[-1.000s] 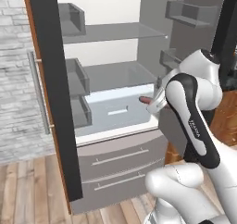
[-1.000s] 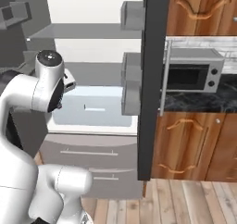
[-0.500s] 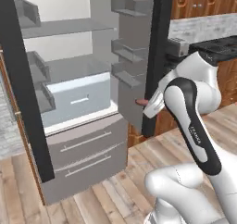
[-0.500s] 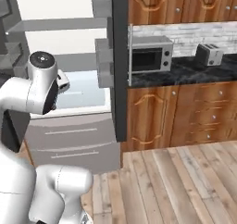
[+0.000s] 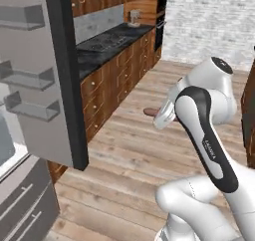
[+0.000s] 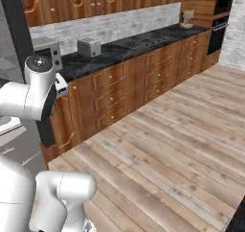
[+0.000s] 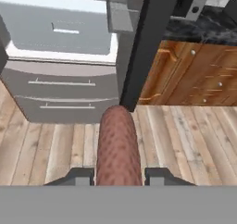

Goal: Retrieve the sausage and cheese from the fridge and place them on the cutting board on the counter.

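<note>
My gripper (image 7: 119, 177) is shut on the sausage (image 7: 118, 146), a reddish-brown cylinder that sticks out forward between the dark fingertips (image 7: 81, 175). From the left base camera the sausage's tip (image 5: 150, 111) pokes out of the white hand over the wooden floor. The fridge (image 7: 60, 79) stands open behind, with its grey drawers and a dark-edged door (image 5: 64, 75) carrying bins. The black counter (image 6: 134, 44) runs along brown cabinets. Both the cheese and the cutting board are out of view.
On the counter stand a microwave (image 6: 48, 49), a toaster (image 6: 89, 47) and a stovetop (image 6: 139, 40). A wall oven (image 6: 220, 15) closes the far end. Wide wooden floor (image 6: 182, 130) lies open in front of the cabinets.
The whole picture has swung from the fridge interior toward the counter and floor, so the base has turned. The sausage stays in the shut gripper.
</note>
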{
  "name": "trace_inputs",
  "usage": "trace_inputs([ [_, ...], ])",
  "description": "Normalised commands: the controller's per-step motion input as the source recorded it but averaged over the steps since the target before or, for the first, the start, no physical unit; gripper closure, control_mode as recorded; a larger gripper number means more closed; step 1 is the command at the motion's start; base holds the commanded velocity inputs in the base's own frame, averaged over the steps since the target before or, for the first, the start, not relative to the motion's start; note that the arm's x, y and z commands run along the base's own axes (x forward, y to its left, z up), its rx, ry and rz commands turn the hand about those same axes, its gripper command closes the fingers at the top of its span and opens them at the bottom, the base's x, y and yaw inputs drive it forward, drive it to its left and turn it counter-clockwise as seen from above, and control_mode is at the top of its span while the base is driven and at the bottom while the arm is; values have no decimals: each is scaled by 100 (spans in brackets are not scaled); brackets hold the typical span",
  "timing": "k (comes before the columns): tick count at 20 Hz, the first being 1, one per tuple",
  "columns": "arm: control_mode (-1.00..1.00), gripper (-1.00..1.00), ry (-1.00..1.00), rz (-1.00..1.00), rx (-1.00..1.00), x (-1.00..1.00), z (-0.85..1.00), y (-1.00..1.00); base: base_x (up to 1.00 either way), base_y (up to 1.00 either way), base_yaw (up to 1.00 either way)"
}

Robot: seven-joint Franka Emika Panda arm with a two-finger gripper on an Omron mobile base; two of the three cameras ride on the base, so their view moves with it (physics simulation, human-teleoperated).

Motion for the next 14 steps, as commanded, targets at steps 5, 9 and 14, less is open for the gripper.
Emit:
trace_inputs([
  [5, 100, 100, 0, 0, 0, 0, 0, 0, 0, 4, -100],
  [9, 100, 100, 0, 0, 0, 0, 0, 0, 0, 3, -100],
  [14, 100, 100, 0, 0, 0, 0, 0, 0, 0, 3, -100],
])
